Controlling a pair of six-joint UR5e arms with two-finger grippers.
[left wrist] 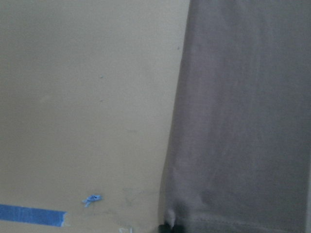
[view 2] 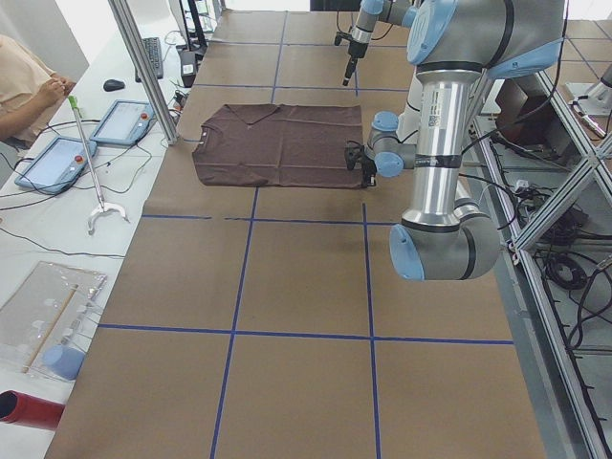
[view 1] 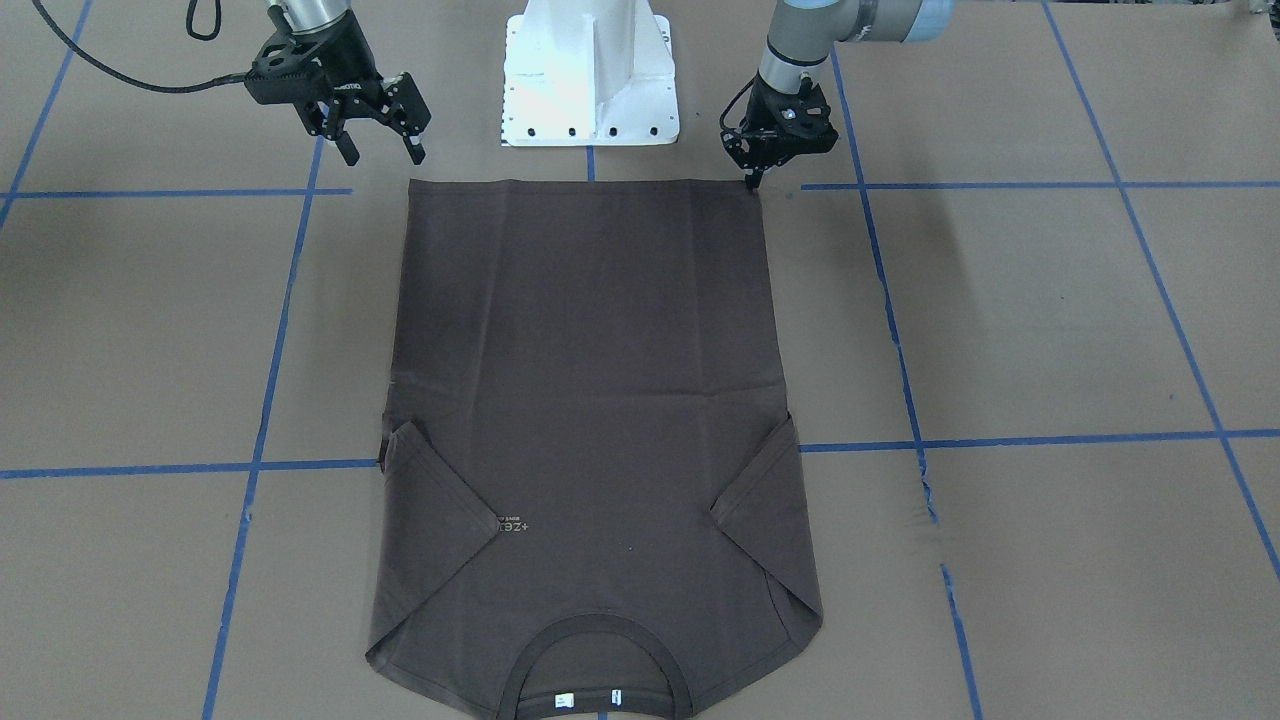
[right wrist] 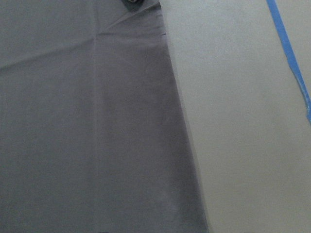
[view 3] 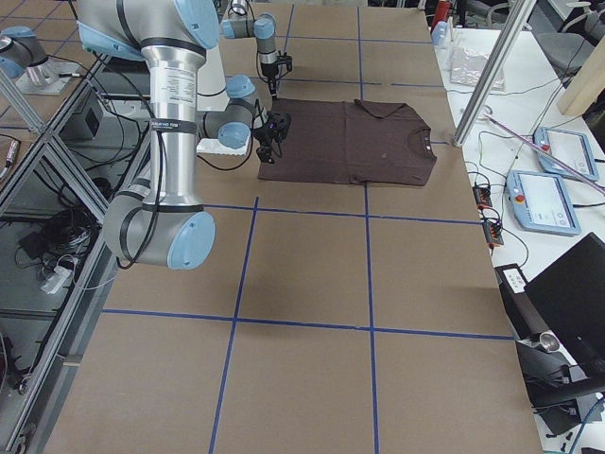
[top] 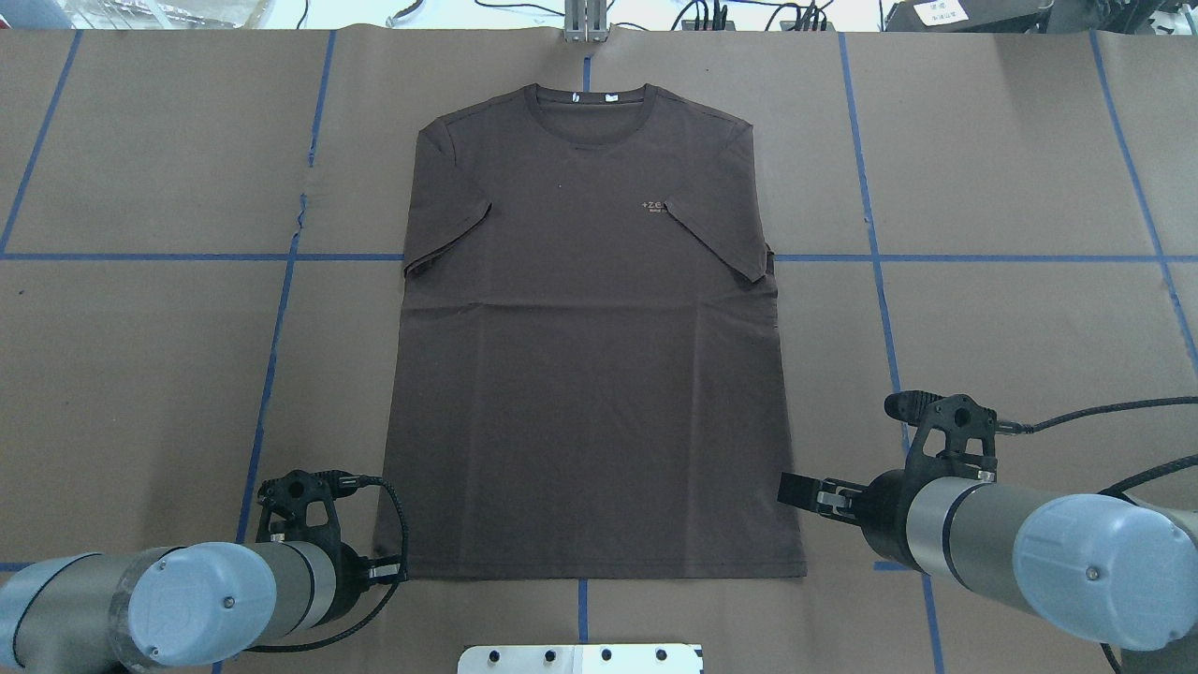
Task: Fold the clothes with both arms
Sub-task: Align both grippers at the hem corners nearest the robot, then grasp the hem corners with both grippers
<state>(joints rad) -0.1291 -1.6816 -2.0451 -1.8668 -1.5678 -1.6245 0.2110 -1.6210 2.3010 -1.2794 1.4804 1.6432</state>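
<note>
My left gripper (view 1: 753, 181) looks pinched shut on the T-shirt (view 1: 590, 400) hem corner. My right gripper (view 1: 386, 158), wide open and empty, should grip the opposite corner evenly.

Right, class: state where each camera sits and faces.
Front-facing: across table, faces pedestal; left gripper, right gripper.
Overhead: behind pedestal, looks forward; left arm, right arm.
Exterior left: table end; left arm near.
Exterior right: opposite end; right arm near.
Left wrist: down on T-shirt corner.
Right wrist: down on its edge.
All share the T-shirt.
</note>
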